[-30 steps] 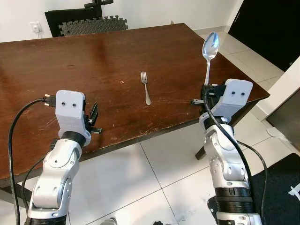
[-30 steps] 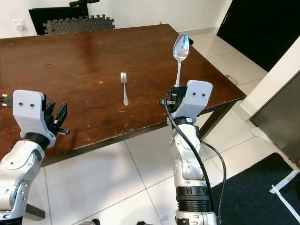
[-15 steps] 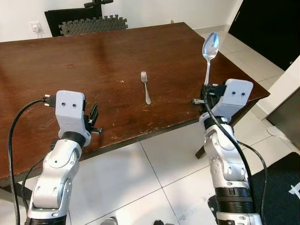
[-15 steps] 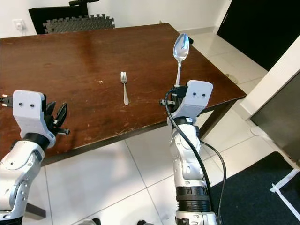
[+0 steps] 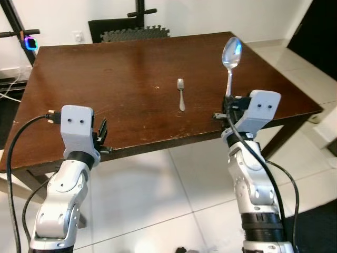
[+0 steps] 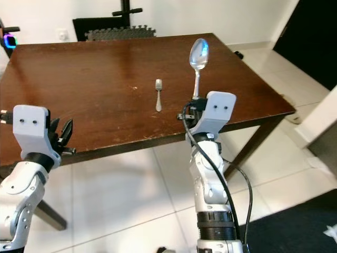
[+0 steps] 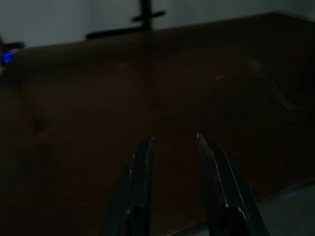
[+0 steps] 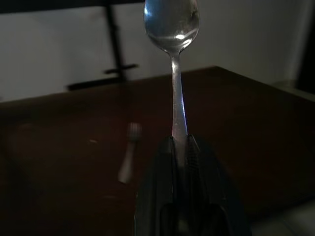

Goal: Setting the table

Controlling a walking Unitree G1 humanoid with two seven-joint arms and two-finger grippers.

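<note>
Right gripper (image 5: 227, 101): clamped on spoon (image 5: 230, 52) handle, bowl upright above, presumably carried for laying down. Fork (image 5: 180, 94): flat on table (image 5: 105, 74), beyond and leftward, near. Left gripper (image 7: 172, 147): fingers narrowly parted, empty, at table's near edge. Right wrist view alone confirms the pinch.

My head views were bright and sharp, with soft glare across the table (image 5: 105, 68). Both wrist views were dim; the fork (image 8: 127, 157) looked blurred there.
</note>
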